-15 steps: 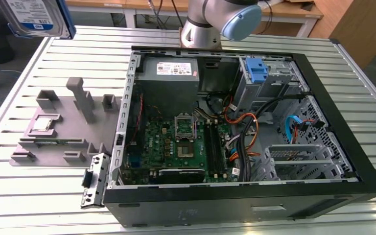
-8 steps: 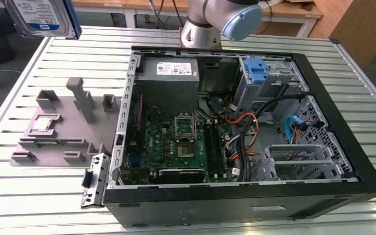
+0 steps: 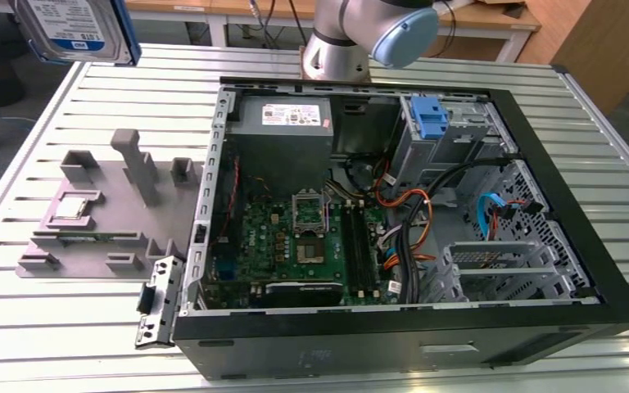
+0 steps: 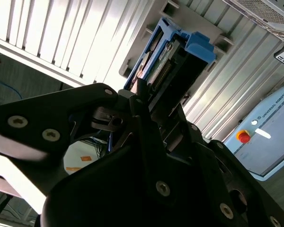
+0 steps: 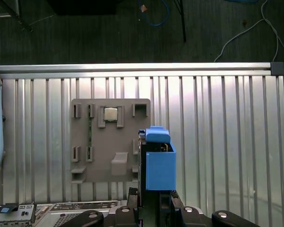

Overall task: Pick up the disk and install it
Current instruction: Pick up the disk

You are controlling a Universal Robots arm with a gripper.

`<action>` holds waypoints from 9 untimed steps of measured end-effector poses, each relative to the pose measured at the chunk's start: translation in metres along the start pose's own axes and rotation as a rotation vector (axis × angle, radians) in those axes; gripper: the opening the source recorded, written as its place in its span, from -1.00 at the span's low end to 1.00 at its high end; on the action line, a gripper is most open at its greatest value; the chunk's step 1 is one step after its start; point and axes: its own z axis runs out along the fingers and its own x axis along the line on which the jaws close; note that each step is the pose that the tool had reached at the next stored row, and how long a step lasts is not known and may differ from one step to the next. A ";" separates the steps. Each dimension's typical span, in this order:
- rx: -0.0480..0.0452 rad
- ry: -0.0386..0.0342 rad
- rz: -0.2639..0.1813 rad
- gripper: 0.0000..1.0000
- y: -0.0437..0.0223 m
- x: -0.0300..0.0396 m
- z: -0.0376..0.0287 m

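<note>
Gripper (image 4: pixel 149 97) was right up against the lens in both wrist views, so starting there: its black fingers (image 4: pixel 141 106) were pinched onto the disk (image 4: pixel 173 56), one on each flat side, with the drive sticking straight out past the fingertips. Biggest thing in the scene was the slatted aluminium table (image 3: pixel 30 327), and sitting on it was the open computer case (image 3: pixel 576 270), lid off, motherboard and cables all showing. The arm (image 3: pixel 347 41) rose behind the case at the far side of the table. Toward the exterior view's left lay the grey fixture plate (image 3: pixel 107 213), just beside the case. In the exterior view the disk was up in the top corner on that view's left, label facing the camera, blue carrier round its edge, lifted clear of the table and well apart from the case. The first wrist view looked down past it, and there it overlapped one edge of the plate. Inside the case an upright blue latch (image 3: pixel 429 119) stood near the drive bays. Smallest bit, the square silver chip (image 3: pixel 71 207), sat in its pocket on the plate.
</note>
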 end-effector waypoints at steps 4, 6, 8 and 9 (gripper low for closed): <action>-0.0002 0.0001 0.000 -0.30 -0.0015 -0.0001 -0.0001; -0.0002 0.0001 0.000 -0.30 -0.0042 -0.0002 -0.0001; -0.0003 0.0001 0.000 -0.30 -0.0084 -0.0004 -0.0002; -0.0004 0.0002 0.000 -0.30 -0.0107 -0.0005 -0.0002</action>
